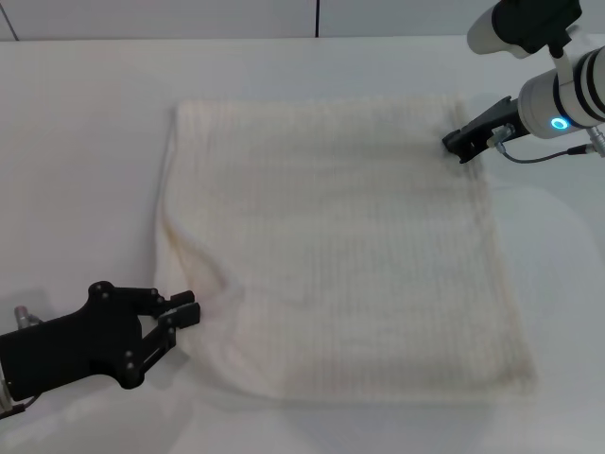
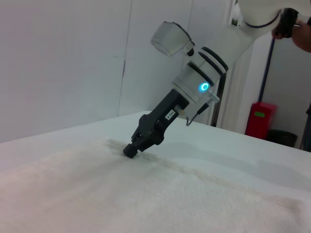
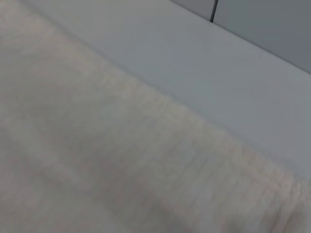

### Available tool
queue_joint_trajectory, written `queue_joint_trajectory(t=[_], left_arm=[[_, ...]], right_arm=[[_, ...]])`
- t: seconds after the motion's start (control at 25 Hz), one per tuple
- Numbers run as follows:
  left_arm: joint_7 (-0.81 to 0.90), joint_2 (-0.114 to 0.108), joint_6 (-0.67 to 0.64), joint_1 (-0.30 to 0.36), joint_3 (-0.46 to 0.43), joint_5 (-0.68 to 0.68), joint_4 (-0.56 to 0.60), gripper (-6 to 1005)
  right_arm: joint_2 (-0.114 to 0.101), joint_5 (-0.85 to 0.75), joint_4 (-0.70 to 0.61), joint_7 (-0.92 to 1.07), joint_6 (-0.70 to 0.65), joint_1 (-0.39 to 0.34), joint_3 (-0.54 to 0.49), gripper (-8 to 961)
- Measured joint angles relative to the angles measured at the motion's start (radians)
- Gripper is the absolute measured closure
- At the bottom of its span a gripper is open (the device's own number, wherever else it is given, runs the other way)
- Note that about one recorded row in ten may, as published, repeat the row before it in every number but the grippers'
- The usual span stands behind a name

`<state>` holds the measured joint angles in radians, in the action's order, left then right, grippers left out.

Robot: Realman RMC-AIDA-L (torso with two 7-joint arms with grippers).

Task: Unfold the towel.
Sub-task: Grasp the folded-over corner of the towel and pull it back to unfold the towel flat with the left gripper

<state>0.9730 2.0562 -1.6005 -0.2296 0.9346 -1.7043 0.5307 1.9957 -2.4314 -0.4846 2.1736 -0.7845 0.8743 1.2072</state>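
Note:
The cream-white towel (image 1: 340, 246) lies spread out and nearly flat on the white table (image 1: 85, 170), with a soft crease near its near-left edge. My left gripper (image 1: 187, 308) is raised a little above the table at the near left, holding that rounded near-left edge. My right gripper (image 1: 460, 148) is at the far right, shut on the towel's right edge just below the far-right corner. The left wrist view shows the right gripper (image 2: 130, 150) with its tip pressed down on the towel (image 2: 146, 199). The right wrist view shows only the towel (image 3: 97, 160), the table and the wall.
Bare white table (image 1: 567, 284) surrounds the towel on all sides. A wall (image 1: 236, 17) runs along the table's far edge. In the left wrist view a red bin (image 2: 260, 119) stands beyond the table.

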Motion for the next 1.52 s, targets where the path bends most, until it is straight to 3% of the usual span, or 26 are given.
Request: queue_joint_trajectory(t=[0.44, 1.32, 1.52], left_arm=[[-0.109, -0.001, -0.032, 0.012, -0.057, 0.0, -0.039, 909], [-0.107, -0.007, -0.035, 0.035, -0.086, -0.001, -0.051, 888], [-0.093, -0.009, -0.036, 0.06, -0.178, -0.003, -0.052, 814]], right_arm=[[0.002, 0.0, 0.003, 0.0, 0.002, 0.001, 0.0, 955], [0.002, 0.0, 0.0, 0.005, -0.006, 0.004, 0.0, 956], [0.002, 0.0, 0.0, 0.006, -0.007, 0.005, 0.0, 956]])
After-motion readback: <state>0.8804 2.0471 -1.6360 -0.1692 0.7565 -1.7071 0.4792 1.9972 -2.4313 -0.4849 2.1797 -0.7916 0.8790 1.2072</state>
